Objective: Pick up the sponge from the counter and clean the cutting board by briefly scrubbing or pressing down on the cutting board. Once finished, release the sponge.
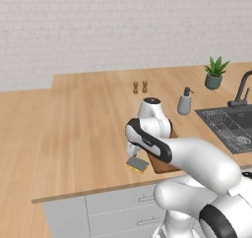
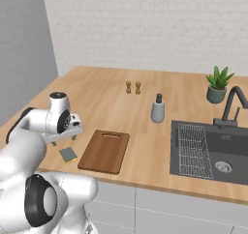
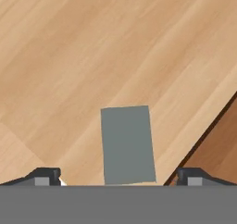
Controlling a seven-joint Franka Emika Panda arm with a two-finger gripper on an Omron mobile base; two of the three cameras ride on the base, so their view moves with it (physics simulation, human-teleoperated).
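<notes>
Sponge (image 3: 127, 144): flat on the counter (image 3: 83, 56), directly below the gripper (image 3: 119, 176), between its spread fingertips, untouched. Long axis runs across the finger gap's line. Cutting board (image 3: 217, 146): just beside, past one fingertip. Gripper: wide apart, holding nothing; straight descent likely suffices.

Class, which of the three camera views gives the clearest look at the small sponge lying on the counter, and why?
The hand view: the small flat grey-blue sponge sits large, straight below, between the open fingers. The right base view shows it small but unblocked beside the dark brown wooden cutting board, yellow edge visible. In the left base view the white arm partly crowds it.
</notes>
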